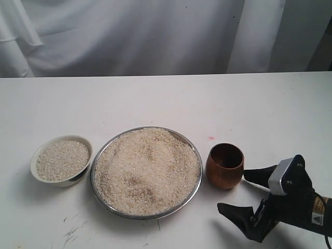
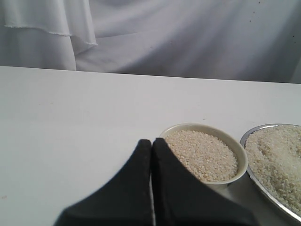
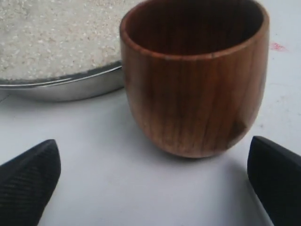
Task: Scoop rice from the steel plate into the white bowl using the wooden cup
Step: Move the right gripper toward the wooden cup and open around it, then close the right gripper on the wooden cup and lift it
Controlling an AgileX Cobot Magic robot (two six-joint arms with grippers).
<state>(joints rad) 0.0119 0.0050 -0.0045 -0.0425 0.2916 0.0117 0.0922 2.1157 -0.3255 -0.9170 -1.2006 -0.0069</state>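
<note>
The right jaws stand wide apart, their black fingertips empty and low over the white counter; ahead of the gap, just beyond the tips, stands the small barrel-shaped cup of reddish-brown wood; it is upright, mouth up, long axis vertical, and looks empty; in the right wrist view it sits right of centre, nearer the right tip, so a level advance with a shift to the right should bring its round sides between the jaws. The cup stands just beside the right edge of the wide shiny steel plate, with a sliver of counter between them; the plate carries a broad heap of off-white rice grains. On the plate's left side stands the small cream-white thick-rimmed bowl, with rice in it too. The left jaws are pressed together on nothing, near the bowl, well away from the cup; the right arm is plainly the nearer for the grasp.
</note>
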